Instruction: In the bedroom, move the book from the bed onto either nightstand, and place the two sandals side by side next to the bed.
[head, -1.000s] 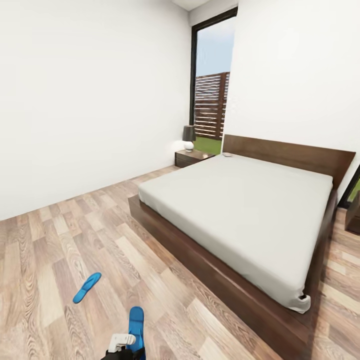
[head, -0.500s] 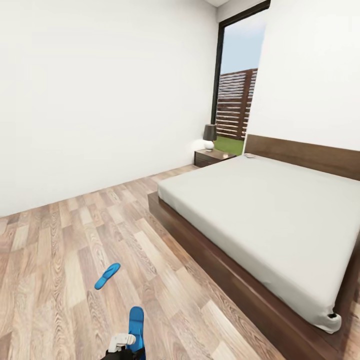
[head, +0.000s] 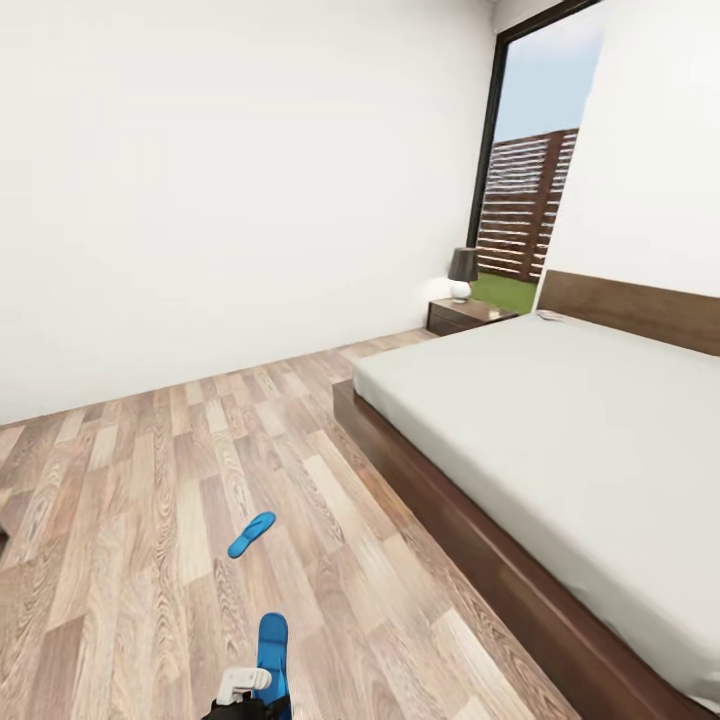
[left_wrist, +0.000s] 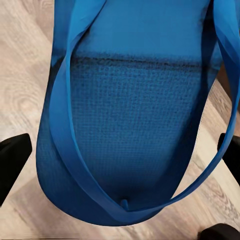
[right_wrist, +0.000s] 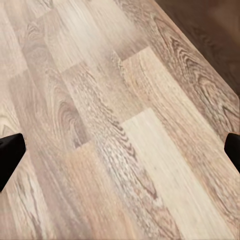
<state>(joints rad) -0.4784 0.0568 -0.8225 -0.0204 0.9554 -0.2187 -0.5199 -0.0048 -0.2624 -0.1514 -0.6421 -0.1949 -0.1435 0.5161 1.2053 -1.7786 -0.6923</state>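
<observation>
A: As the head camera is swinging left, the whole room is sliding rightward in the head view. The large low bed with the dark-brown frame and pale-grey mattress (head: 560, 440) is sitting further right than a second ago, and more white wall and wood-plank floor (head: 150, 480) is opening up. That is the view turning, not the furniture shifting.

B: Entry one, sandals?

A: One bright blue flat slide sandal (head: 251, 534) is lying loose on the planks, well apart from the bed frame. The second blue sandal (head: 272, 650) is hanging at the left gripper (head: 245, 690), its sole and strap showing close up from the left wrist (left_wrist: 130, 130). It looks carried; the fingertips are sitting either side of it, though the contact itself is not showing.

B: Right gripper?

A: Standing apart, nothing between its dark tips, bare planks beneath.

B: The book?

A: A small pale item (head: 549, 315) is lying on the mattress by the headboard, too small to identify. The low reddish-brown nightstand (head: 470, 316) is standing just beside that corner, with a grey lamp (head: 462, 272) on it.

B: Meaning?

A: Probably lining up on the loose sandal, so the carried one can go down beside it. Neither is next to the bed yet, and the book step looks untouched.
</observation>
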